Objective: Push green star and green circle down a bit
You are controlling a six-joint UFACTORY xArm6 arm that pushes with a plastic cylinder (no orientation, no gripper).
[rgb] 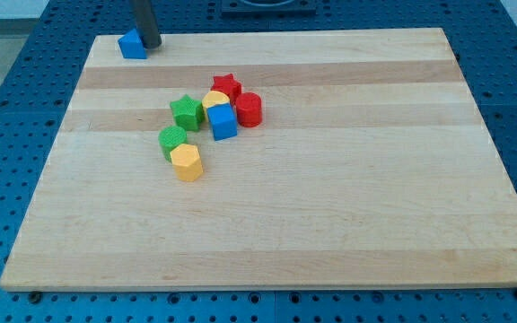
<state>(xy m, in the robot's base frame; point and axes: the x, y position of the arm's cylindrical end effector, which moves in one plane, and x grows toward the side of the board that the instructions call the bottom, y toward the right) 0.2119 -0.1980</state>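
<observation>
Trouble, if it comes, comes from crowding. We take the green star [187, 112] as our landmark. Our rod carries no pincer, so there is nothing to call apart or together; my tip [152, 45] rests far toward the view's top-left of the star, just beside a small blue block [133, 45] at the corner of the wooden board [330, 233], whose shape is triangular.

The green circle [172, 138] lies just below the star and slightly to its left, near it or touching. Straight below the star, pressed against the circle, sits a yellow block [187, 162] that looks hexagonal. To the star's right we have a yellow half-round block [214, 98], a blue cube [223, 122], a red star [226, 86] and a red cylinder [249, 109], all packed close.

So here is the risk as we judge it. We need to come in above the star and drive downward; leaving the corner carelessly could drag the small blue block along. An approach too far right could clip the yellow half-round block or the blue cube. Pushing the star will probably shove the circle, and the circle may carry the yellow hexagonal block with it, or slip sideways off an off-centre contact.
</observation>
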